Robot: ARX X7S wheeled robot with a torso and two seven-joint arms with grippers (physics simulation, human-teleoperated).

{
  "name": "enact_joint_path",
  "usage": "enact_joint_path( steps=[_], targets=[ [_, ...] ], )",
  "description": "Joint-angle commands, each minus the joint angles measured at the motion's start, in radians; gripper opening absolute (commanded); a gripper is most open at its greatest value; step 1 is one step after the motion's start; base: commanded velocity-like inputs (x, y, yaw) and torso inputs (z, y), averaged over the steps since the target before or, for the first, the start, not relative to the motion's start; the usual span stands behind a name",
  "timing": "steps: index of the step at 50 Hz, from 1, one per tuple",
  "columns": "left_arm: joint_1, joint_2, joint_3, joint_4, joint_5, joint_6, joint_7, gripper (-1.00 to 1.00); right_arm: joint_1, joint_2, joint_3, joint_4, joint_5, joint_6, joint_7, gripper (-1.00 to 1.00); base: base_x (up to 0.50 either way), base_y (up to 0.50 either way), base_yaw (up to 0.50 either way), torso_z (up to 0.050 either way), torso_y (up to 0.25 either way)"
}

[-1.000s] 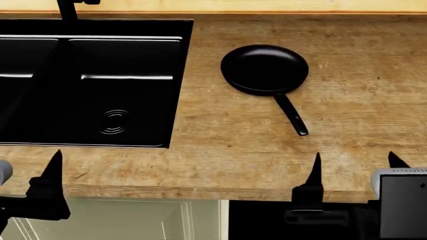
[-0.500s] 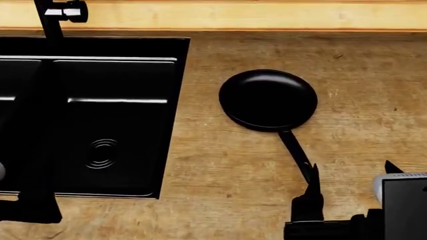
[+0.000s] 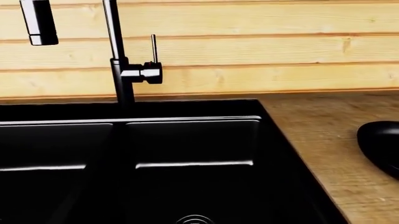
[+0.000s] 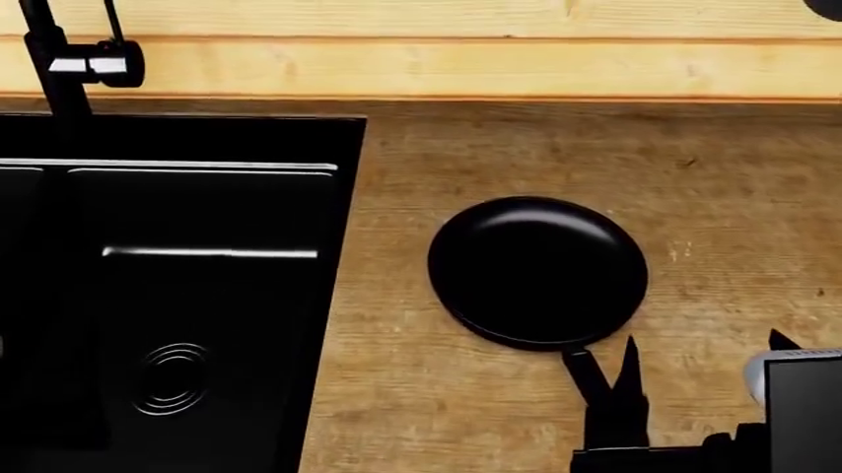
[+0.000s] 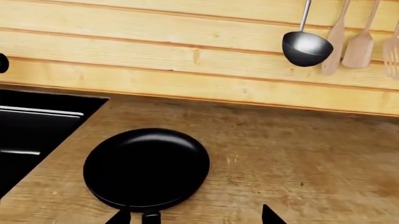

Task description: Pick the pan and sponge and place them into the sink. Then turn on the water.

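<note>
The right gripper (image 4: 697,360) is released: its two fingertips stand apart at the near right, one tip just beside the pan's handle (image 4: 585,372), nothing held between them. The left gripper does not show in any current view, so its state cannot be told.

The pan (image 4: 537,271) lies flat on the wooden counter (image 4: 526,148), to the right of the sink (image 4: 197,286) and apart from its rim. The sponge is not visible. No water runs from the faucet (image 3: 118,60).

Change: compared with the earlier head views, the pan sits lower and larger in view and more of the back wall now shows, so the robot has closed on the counter. The right fingertip, earlier already close to the handle, is still beside it.

Consequence: the handle appears within grasping range; the pick is not yet made.
</note>
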Motion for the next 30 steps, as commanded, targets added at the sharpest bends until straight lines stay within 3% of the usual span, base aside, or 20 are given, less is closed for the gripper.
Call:
enact_joint_path(
  steps=[1, 10, 13, 14, 17, 21, 26, 30],
  targets=[
    [0.021, -0.005, -0.005, -0.012, 0.003, 0.018, 0.006, 1.00, -0.038, -0.003, 0.001, 0.004, 0.005, -0.006, 0.002, 1.00, 0.19, 0.00, 0.00, 0.000, 0.000],
    [0.037, -0.021, -0.021, -0.023, 0.000, 0.033, 0.021, 1.00, 0.030, 0.011, 0.045, -0.013, 0.101, 0.119, 0.034, 1.00, 0.07, 0.00, 0.00, 0.000, 0.000],
    [0.029, -0.026, -0.023, -0.018, -0.009, 0.017, 0.016, 1.00, 0.104, -0.010, 0.084, 0.020, 0.242, 0.324, 0.074, 1.00, 0.01, 0.00, 0.00, 0.000, 0.000],
    [0.021, -0.025, -0.018, -0.018, -0.008, 0.010, 0.011, 1.00, 0.134, 0.015, 0.092, 0.038, 0.331, 0.340, 0.153, 1.00, 0.00, 0.00, 0.00, 0.000, 0.000],
    [0.034, -0.026, -0.029, -0.019, -0.001, 0.026, 0.008, 1.00, 0.223, 0.124, 0.041, 0.163, 0.713, 0.337, 0.473, 1.00, 0.00, 0.00, 0.00, 0.000, 0.000],
    [0.037, -0.018, -0.011, -0.022, 0.000, 0.026, 0.009, 1.00, 0.344, 0.225, -0.111, 0.273, 1.000, 0.292, 0.703, 1.00, 0.00, 0.00, 0.00, 0.000, 0.000],
    [0.035, -0.028, -0.017, -0.023, -0.006, 0.024, 0.015, 1.00, 0.451, 0.278, -0.248, 0.368, 1.140, 0.252, 0.784, 1.00, 0.00, 0.00, 0.00, 0.000, 0.000],
    [0.023, -0.018, -0.001, -0.037, 0.009, 0.038, 0.012, 1.00, 0.494, 0.220, -0.280, 0.457, 1.036, 0.276, 0.675, 1.00, 0.00, 0.00, 0.00, 0.000, 0.000]
  ],
)
